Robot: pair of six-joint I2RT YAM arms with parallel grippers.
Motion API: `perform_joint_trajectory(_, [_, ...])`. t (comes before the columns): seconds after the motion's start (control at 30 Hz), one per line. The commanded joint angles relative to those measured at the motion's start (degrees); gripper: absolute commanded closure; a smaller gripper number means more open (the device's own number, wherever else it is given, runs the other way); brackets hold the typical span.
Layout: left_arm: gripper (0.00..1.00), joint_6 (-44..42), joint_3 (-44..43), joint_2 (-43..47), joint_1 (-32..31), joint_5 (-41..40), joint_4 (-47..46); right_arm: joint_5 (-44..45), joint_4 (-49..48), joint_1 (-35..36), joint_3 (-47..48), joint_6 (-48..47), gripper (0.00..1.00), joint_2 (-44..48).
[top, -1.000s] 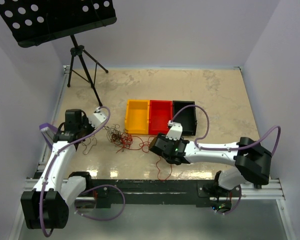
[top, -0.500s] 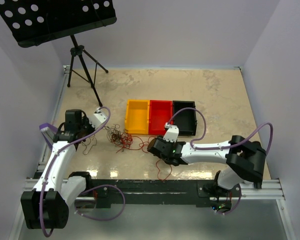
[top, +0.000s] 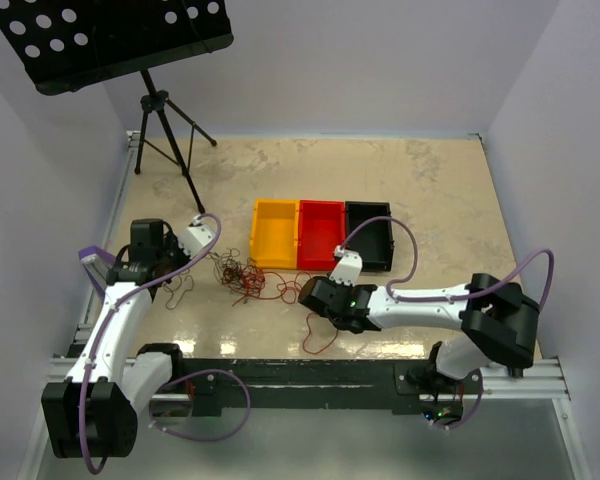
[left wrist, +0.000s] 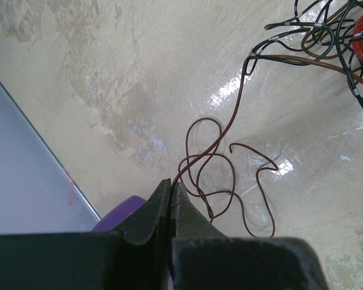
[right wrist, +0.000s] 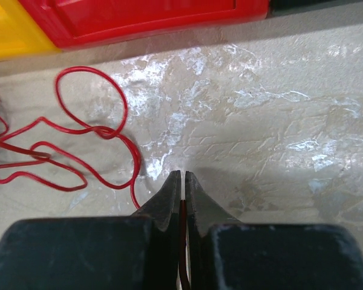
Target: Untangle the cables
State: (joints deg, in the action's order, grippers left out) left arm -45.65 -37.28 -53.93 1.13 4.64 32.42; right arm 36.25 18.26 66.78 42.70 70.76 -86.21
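Right hand (right wrist: 183,179) now around red cable (right wrist: 101,130)

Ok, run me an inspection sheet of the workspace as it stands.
Surface: beige glossy table; yellow bin, red bin and black bin sit in a row mid-table.
Job's things: tangle of cables lies in front of the yellow bin; a red cable and a brown cable trail out of it.
Clutter: a purple object at the table's left edge.
Grippers: left gripper is shut on the brown cable; right gripper is shut on the red cable.
Cables: lilac hoses run along both arms.
Surroundings: black music stand at far left; pale walls.
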Motion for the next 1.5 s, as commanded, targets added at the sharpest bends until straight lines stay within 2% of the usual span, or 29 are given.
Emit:
perform_joint_trajectory(0.0, [1.0,-0.1,0.4,-0.1,0.5,-0.3,-2.4,3.2,6.0,-0.2,0.6,3.3,1.0,6.5])
perform_joint_trajectory(0.17, [1.0,-1.2,2.3,-0.6,0.5,-6.0,-5.5,13.4,18.9,-1.5,7.0,5.7,1.0,17.1])
perform_joint_trajectory(0.33, [1.0,-3.4,4.8,0.2,0.5,-10.1,-7.6,24.0,32.0,-4.7,14.8,7.4,1.0,23.0])
perform_joint_trajectory(0.47, [1.0,-4.7,6.3,0.1,0.5,-12.6,-8.8,28.8,37.9,-8.4,18.6,7.0,1.0,26.9])
perform_joint_trajectory(0.73, [1.0,-7.5,8.7,-1.0,1.3,-18.7,-12.2,35.1,41.3,-15.1,24.4,-0.8,1.0,34.5])
perform_joint_trajectory(1.0, [1.0,-12.8,11.4,-2.9,6.7,-20.8,-17.7,40.5,41.5,-18.3,29.6,-8.8,1.0,37.4])
perform_joint_trajectory(1.2, [1.0,-15.6,10.7,-6.6,13.1,-17.8,-19.3,42.7,40.5,-19.1,33.8,-13.3,1.0,38.0])
perform_joint_trajectory(1.47, [1.0,-9.2,-4.5,-3.6,13.4,4.9,3.0,32.2,27.3,-19.1,28.0,-20.0,1.0,37.0])
